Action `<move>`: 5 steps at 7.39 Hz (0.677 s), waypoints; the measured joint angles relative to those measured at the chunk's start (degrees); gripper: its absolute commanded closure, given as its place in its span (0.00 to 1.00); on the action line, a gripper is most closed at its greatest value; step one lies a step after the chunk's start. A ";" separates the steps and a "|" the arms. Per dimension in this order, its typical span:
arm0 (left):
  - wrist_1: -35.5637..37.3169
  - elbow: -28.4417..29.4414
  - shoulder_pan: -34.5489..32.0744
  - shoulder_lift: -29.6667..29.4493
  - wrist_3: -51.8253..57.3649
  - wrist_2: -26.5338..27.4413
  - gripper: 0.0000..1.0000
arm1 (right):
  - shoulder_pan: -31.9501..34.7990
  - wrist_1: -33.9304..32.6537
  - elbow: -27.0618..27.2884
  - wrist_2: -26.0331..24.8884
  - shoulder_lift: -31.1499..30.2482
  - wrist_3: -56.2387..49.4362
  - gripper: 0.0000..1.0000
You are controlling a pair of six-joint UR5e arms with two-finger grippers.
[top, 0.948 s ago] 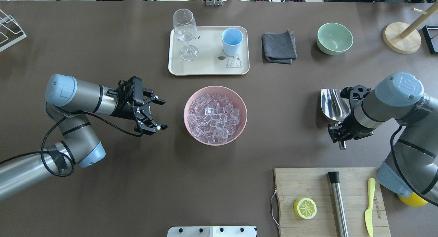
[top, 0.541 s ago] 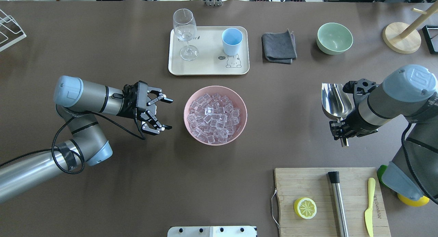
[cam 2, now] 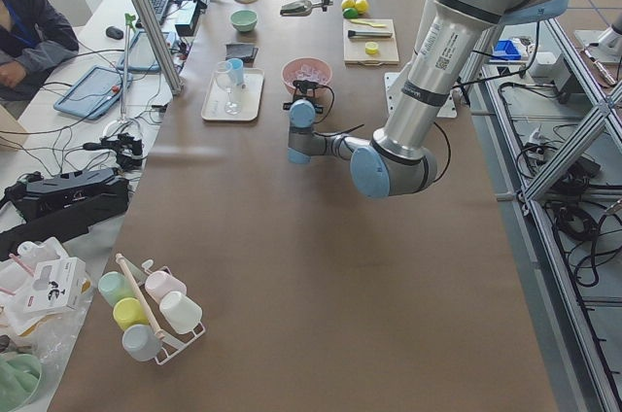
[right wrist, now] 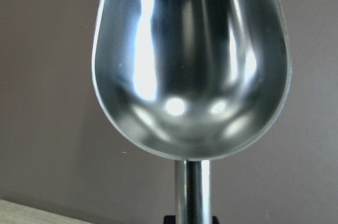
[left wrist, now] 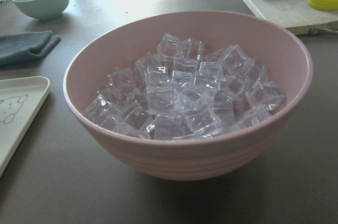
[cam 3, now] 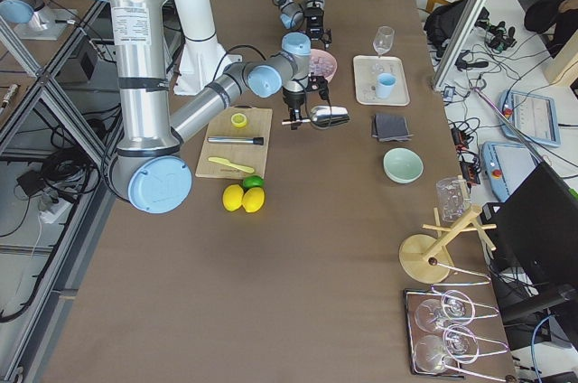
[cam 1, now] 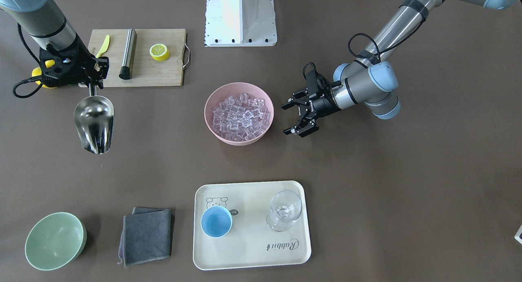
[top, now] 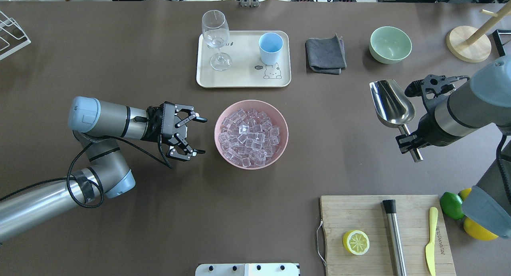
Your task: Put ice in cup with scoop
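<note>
**Scoop in the right gripper, ice all in the pink bowl**

I see the scoop (top: 393, 104) on the robot's right side of the table, well apart from the pink bowl (top: 251, 102). It is shiny steel with a rounded trough and a thin round handle. The right gripper (top: 408, 141) is clamped on that handle. From the right wrist camera the trough shows only bright reflections.

The left gripper (top: 201, 135) has its fingers spread apart. It sits just beside the pink bowl on the robot's left, facing the bowl wall.

The ice (top: 250, 133) is heaped in the pink bowl as clear cubes, too many for me to count.

The light-blue cup (top: 271, 48) stands upright on the cream tray (top: 239, 74), showing only its blue inside. A clear wine glass (top: 215, 32) stands on the same tray. A pale green bowl (top: 390, 44) sits beyond a folded grey cloth (top: 325, 54).

My count is one scoop, several cups, several glasses, one tray and two bowls.

The wooden cutting board (top: 359, 212) carries one lemon half (top: 355, 242), one steel rod (top: 394, 236) and one yellow knife (top: 431, 240).
</note>
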 measured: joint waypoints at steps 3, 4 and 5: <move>-1.44 1.17 0.91 -1.43 -5.99 1.20 0.01 | 0.72 -9.69 2.03 -3.23 3.95 -26.19 1.00; -1.22 1.28 1.05 -1.86 -6.40 1.25 0.01 | 0.75 -17.40 2.37 -5.29 8.50 -34.30 1.00; -0.72 1.30 1.24 -2.33 -6.56 1.30 0.01 | 0.77 -25.91 2.58 -8.17 13.47 -42.81 1.00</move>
